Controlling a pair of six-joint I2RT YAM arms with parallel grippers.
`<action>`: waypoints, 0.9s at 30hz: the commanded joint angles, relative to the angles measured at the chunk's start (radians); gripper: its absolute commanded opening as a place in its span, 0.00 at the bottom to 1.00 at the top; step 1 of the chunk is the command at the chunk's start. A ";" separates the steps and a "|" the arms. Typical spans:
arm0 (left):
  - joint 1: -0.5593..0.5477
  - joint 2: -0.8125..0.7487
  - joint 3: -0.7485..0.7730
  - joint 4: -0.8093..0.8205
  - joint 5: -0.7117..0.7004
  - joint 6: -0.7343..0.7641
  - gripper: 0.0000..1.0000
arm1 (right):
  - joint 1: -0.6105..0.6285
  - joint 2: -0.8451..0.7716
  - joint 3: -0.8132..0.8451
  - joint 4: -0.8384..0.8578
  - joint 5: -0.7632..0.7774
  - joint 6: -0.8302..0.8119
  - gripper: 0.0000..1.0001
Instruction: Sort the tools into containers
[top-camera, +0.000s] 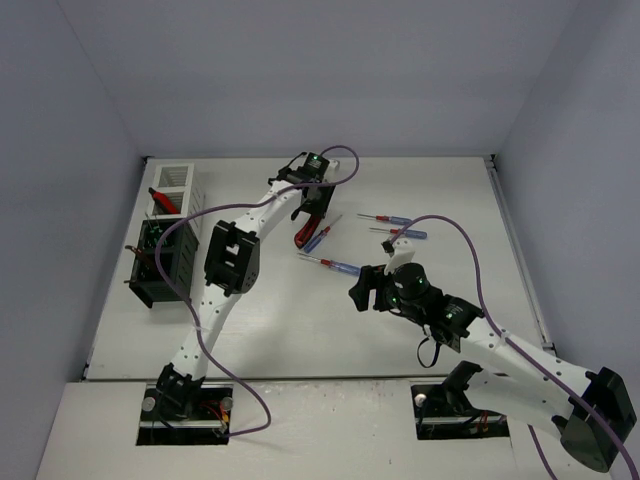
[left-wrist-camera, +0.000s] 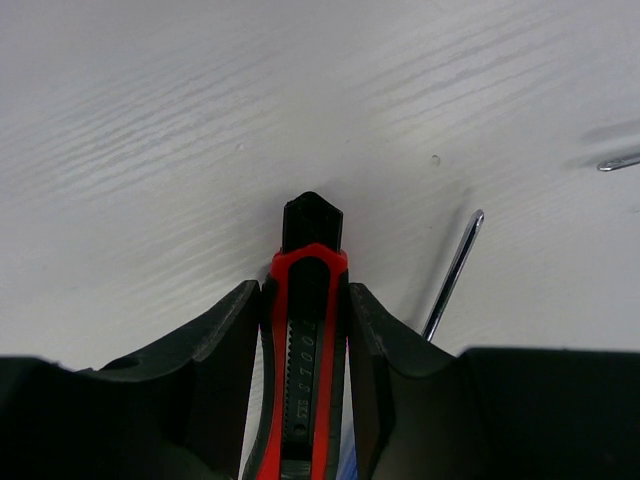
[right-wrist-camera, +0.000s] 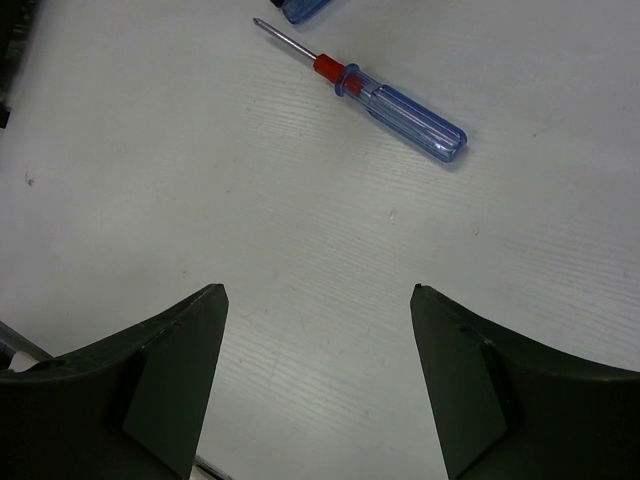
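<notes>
Left end effector had its fingers pressed against both sides of one red-and-black cutter at the far centre of the counter; I could not tell whether it was lifted. Right end effector hung nearer and to the right, spread wide and empty. I counted four blue-handled screwdrivers loose between the two. At the left stood four containers, two white farther and two black nearer, with one red-handled tool poking from a white one.
</notes>
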 joint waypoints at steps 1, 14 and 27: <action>0.065 -0.361 -0.099 0.160 -0.037 -0.011 0.00 | 0.009 -0.001 0.015 0.031 0.020 -0.008 0.71; 0.373 -0.908 -0.725 0.683 -0.103 -0.030 0.00 | 0.015 -0.005 0.023 0.031 0.008 -0.048 0.71; 0.563 -0.930 -0.924 1.024 -0.173 0.067 0.00 | 0.016 -0.013 0.016 0.028 -0.027 -0.093 0.72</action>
